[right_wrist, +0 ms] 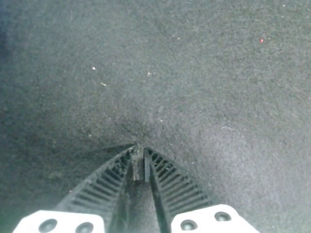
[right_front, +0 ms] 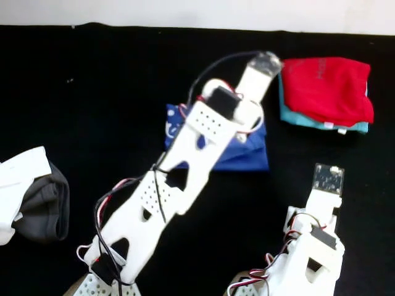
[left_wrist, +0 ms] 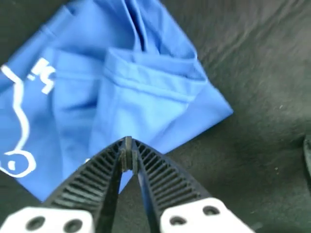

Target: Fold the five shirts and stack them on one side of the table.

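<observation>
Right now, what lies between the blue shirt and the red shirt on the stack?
A narrow strip of bare black table, seen in the high view, separates the blue shirt from the red shirt.

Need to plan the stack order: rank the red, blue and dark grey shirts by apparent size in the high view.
Red shirt and blue shirt: alike; left arm hides part of blue.
Dark grey shirt: smallest.

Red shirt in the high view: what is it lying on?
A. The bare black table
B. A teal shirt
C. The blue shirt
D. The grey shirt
B: the red shirt lies folded on a teal shirt, whose edge sticks out from under it along two sides.
</observation>
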